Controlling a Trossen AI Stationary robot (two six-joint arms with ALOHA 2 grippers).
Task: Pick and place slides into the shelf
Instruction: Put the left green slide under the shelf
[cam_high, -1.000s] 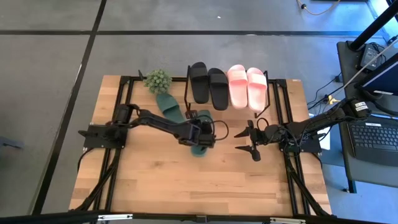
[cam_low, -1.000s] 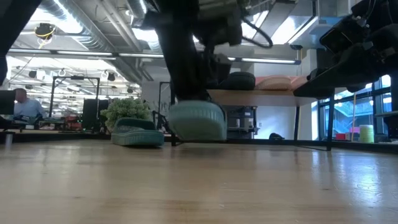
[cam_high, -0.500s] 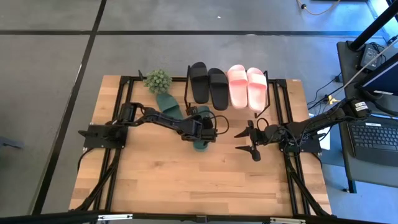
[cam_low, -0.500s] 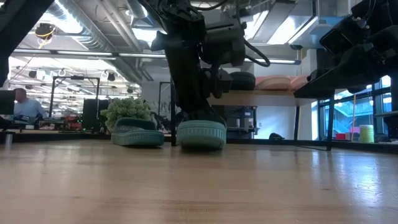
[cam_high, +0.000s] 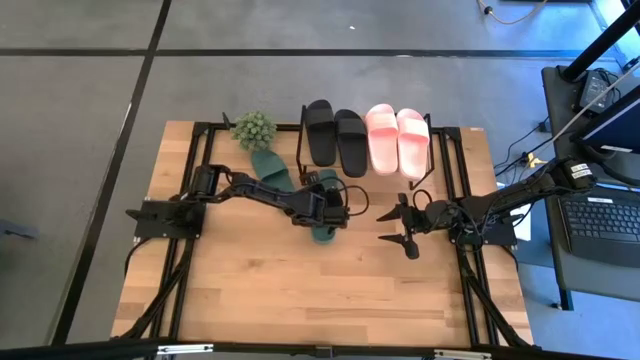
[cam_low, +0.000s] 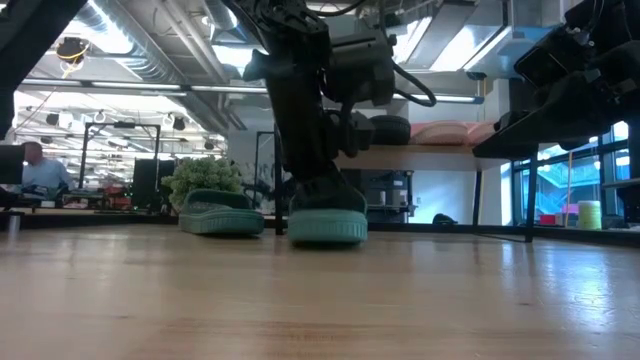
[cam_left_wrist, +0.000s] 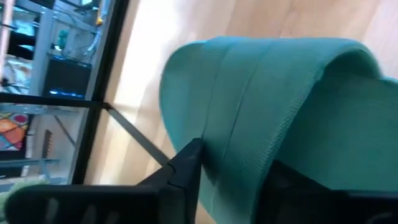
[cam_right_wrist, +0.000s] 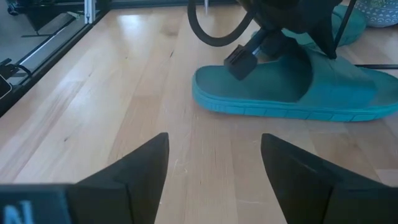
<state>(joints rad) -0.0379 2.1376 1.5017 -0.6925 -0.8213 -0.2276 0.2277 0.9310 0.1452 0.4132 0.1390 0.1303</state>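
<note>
One dark green slide lies flat on the table in front of the shelf's left end. My left gripper slants down over this slide's strap, open, with one finger outside the strap and the other under it. A second green slide lies on the table left of the shelf. A black pair and a pink pair sit on the shelf's top. My right gripper waits open to the right, holding nothing. My left gripper comes at the strap slanting down from the table's left, with the strap between its fingers. I cannot tell whether either finger touches the strap. The slide rests on its sole on the table.
A small potted plant stands at the far left of the shelf, beside the second green slide. The near half of the wooden table is bare. A laptop sits off the table to the right.
My left gripper has moved a little down and toward the shelf with the green slide. The slide, held clear of the table a second ago, has come down and settled flat on its sole.
</note>
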